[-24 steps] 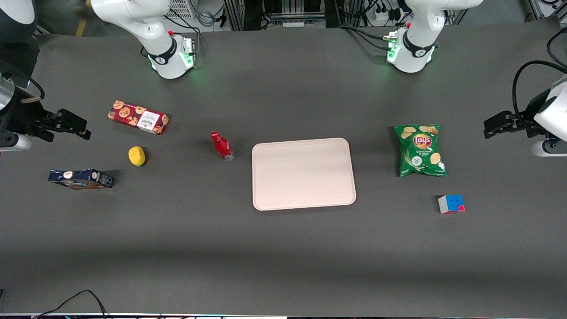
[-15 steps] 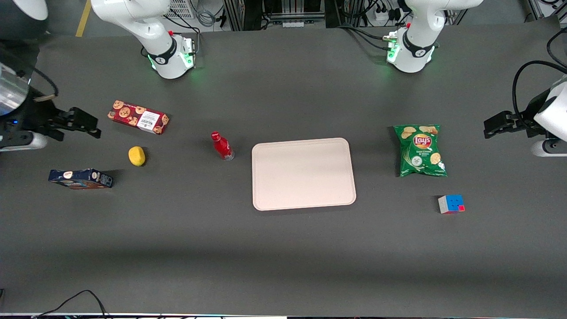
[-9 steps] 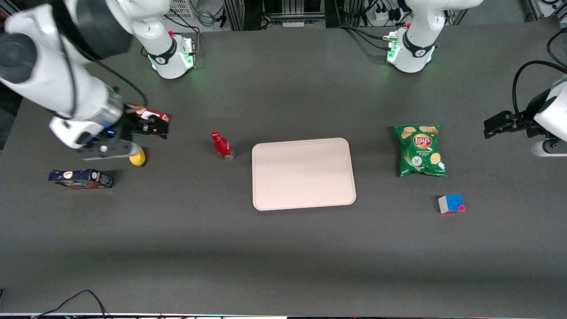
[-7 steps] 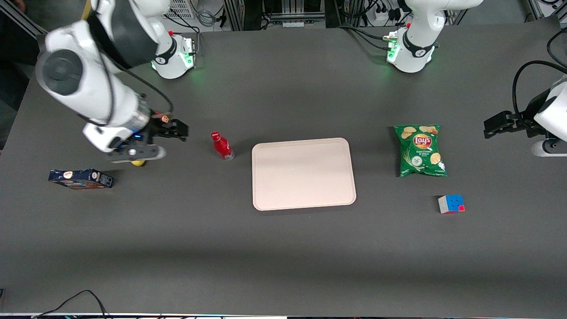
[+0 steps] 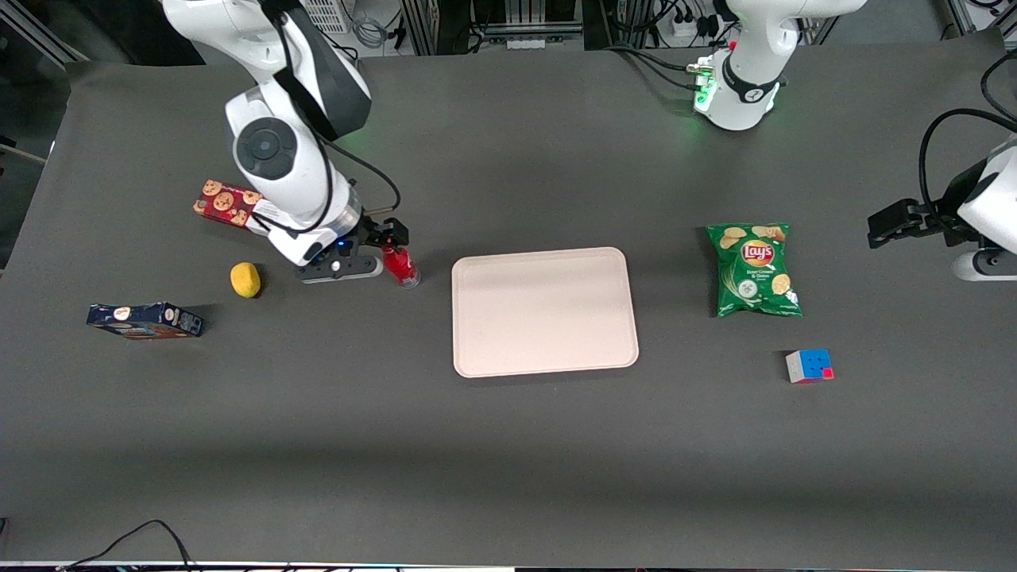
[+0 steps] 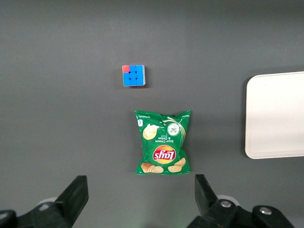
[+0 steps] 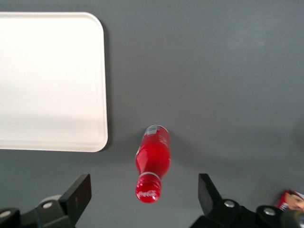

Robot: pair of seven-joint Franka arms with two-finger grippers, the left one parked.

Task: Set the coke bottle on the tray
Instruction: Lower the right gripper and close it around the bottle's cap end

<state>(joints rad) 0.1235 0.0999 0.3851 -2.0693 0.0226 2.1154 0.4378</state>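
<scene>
The coke bottle (image 5: 403, 268) is a small slim red bottle with a red cap, standing upright on the dark table beside the tray (image 5: 544, 311), a large flat pale pinkish-beige rectangle. My right gripper (image 5: 387, 238) hangs just above the bottle's cap. In the right wrist view the gripper (image 7: 145, 194) is open, its two black fingers (image 7: 80, 192) wide apart on either side of the bottle (image 7: 153, 162), whose cap sits between them. The tray's rounded corner (image 7: 71, 95) shows close beside the bottle.
A red cookie box (image 5: 230, 204) lies partly under the working arm. A yellow lemon (image 5: 245, 280) and a dark blue box (image 5: 145, 320) lie toward the working arm's end. A green chips bag (image 5: 753, 269) and a colour cube (image 5: 810, 365) lie toward the parked arm's end.
The right arm has swung in from the table's end to above the bottle. The bottle and tray have not moved.
</scene>
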